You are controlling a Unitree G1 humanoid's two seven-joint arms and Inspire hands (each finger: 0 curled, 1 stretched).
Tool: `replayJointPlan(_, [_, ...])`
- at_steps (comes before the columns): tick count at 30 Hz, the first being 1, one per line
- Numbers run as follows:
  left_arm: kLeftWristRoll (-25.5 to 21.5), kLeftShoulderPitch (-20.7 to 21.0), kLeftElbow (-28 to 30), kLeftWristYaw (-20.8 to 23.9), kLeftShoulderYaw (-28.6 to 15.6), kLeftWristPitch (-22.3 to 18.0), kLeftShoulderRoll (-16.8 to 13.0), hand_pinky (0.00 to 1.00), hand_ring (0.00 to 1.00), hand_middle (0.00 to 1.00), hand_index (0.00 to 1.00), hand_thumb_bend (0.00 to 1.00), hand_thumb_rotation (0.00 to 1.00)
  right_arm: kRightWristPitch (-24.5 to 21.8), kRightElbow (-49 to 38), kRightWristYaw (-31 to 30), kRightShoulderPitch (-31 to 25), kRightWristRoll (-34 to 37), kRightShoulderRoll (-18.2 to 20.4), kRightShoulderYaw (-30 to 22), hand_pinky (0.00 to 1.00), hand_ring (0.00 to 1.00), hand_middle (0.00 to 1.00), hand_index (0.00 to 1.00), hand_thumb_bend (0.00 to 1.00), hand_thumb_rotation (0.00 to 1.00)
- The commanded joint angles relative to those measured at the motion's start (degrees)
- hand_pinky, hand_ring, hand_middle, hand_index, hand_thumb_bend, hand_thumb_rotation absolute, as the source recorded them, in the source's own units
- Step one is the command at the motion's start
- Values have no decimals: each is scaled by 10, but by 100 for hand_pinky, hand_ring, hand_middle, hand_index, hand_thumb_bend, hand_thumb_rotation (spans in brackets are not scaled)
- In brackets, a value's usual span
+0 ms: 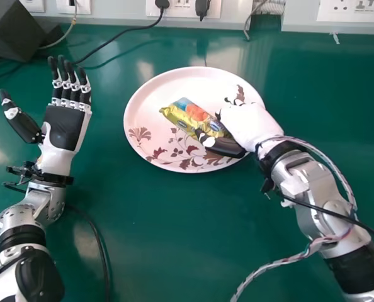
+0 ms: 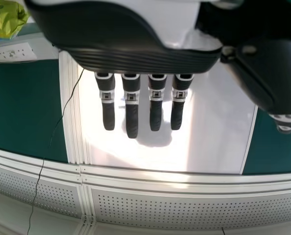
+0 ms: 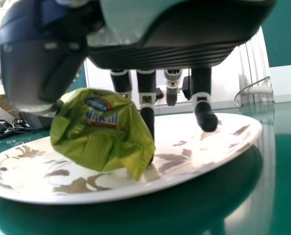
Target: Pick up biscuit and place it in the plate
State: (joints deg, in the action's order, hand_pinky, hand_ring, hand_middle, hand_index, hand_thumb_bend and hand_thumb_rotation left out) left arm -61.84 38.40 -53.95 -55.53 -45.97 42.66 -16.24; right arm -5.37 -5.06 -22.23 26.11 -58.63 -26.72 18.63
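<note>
Low over the floral plate (image 1: 136, 97), the right hand (image 1: 250, 123) is holding the biscuit packet (image 1: 184, 119)

The right hand is closing thumb and fingers on opposite sides of the biscuit packet, one end of the wrapper sticking out past the grasp. That pinch is probably supporting it without needing a full wrap. The biscuit packet is sitting inside the rim's outline, presumably so that letting go will leave it on the floral plate; whether its underside is touching, I cannot tell. The floral plate is lying flat on the green table (image 1: 149, 233), offering a broad landing area. The left hand (image 1: 66, 126) is resting off to the left, spread wide and empty, seemingly leaving the placing to the other arm. Release is looking like the next step; a clinging wrapper could drag the biscuit packet sideways.
</note>
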Motion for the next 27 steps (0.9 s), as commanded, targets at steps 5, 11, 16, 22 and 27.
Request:
replayJointPlan(5, [10, -27, -21, -6, 3, 4, 8, 83, 81, 90, 87, 97, 44, -5, 21, -17, 2, -1, -5, 16, 10, 26, 47, 44, 53, 0])
replayJointPlan(11, [18, -24, -29, -28, 7, -3, 7, 84, 82, 90, 87, 96, 44, -13, 36, -31, 11, -5, -4, 27, 11, 27, 47, 44, 53, 0])
replayJointPlan(16, [18, -26, -20, -28, 7, -1, 9, 84, 82, 91, 87, 95, 45, -15, 44, -44, 16, 0, -5, 35, 10, 27, 47, 44, 53, 0])
replayJointPlan(22, [23, -23, -32, -44, 10, 5, 3, 83, 81, 90, 86, 96, 44, -3, 63, -36, 16, 6, -9, 42, 9, 27, 47, 44, 53, 0])
replayJointPlan(27, [31, -24, -25, -31, 10, -17, 5, 83, 81, 90, 86, 96, 44, 6, 79, -30, 18, 4, -15, 50, 9, 27, 47, 42, 54, 0])
